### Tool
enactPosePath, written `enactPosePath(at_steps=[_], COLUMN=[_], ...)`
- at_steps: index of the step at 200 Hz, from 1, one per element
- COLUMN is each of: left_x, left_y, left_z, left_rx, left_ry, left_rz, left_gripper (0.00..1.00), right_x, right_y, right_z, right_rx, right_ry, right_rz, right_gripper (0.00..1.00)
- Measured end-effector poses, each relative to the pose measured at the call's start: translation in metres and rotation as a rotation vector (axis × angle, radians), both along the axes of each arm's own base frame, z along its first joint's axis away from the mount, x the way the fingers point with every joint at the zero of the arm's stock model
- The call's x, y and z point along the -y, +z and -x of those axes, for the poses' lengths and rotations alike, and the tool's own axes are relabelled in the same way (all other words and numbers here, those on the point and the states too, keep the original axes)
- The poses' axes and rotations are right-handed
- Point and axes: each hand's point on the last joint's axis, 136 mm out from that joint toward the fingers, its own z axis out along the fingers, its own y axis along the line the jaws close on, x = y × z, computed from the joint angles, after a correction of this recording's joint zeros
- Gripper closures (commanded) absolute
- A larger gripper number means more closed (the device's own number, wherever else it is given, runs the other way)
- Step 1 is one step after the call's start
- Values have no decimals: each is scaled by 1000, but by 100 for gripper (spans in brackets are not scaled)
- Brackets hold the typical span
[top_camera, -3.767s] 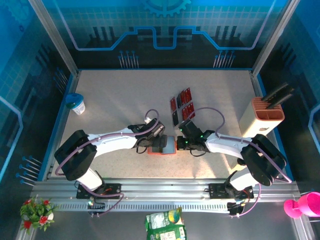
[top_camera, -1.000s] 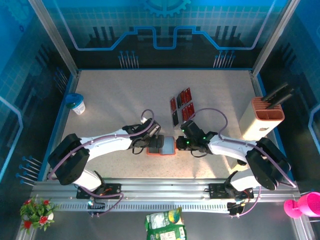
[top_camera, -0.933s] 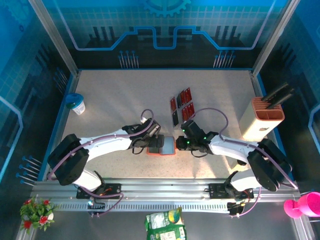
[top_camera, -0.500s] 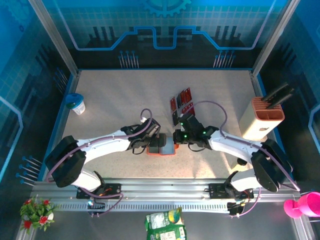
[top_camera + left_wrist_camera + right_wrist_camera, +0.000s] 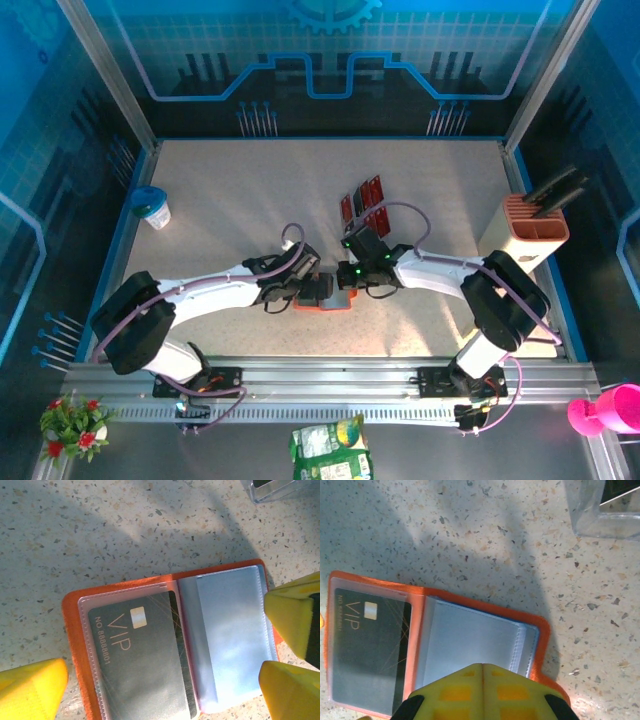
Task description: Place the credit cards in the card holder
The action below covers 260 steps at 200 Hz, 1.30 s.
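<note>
One orange card holder [image 5: 70, 630] lies open on the tabletop [image 5: 230, 200], with one black card [image 5: 135, 665] tucked in its left clear sleeve. At least two red cards [image 5: 372, 190] lie beyond the holder, apart from it. The right arm hides part of that group, so I can't count it fully. There are two claws. The left claw [image 5: 160, 690] is spread wide and empty, a yellow finger [image 5: 30, 687] on either side of the holder. The right claw [image 5: 482, 680] has its tips pressed together over the holder's grey-blue sleeve edge. Whether it touches, I can't tell.
</note>
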Motion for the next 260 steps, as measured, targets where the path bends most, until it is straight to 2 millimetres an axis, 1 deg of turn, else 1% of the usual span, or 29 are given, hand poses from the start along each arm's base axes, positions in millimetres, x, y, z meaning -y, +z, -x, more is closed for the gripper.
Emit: enactPosePath(at_steps=[30,50,80,100,158,206,228,260], left_x=[2,3,1,-1,-9,-11,-12,-13], left_y=[-4,-6,-9,-12,-30,-32,-33,-34], left_z=[-1,-2,-1,1,8,7,7,6], left_rx=[-1,-2,-7,-11,-41,-29,-24,-18], left_ry=[-1,-1,-3,-4,-4,-3,-1,2], left_rz=[-1,-3,-9,-14,-52,-64,-68,-71], left_gripper=[1,1,1,1,2,7,9,11], right_x=[2,-1,-13,-17,-19,-20,-16,-10], right_y=[-9,-17,-16,-16,-17,-16,-12,-1], right_z=[-1,0,-4,-5,-4,-5,-5,-9], right_rx=[-17,-35,-38,-39,-47,-46,-44,-30], right_ry=[1,12,30,29,16,14,1,-26], right_rz=[14,10,-41,-62,-89,-94,-99,-114], right_gripper=[100,100,100,100,100,100,89,84])
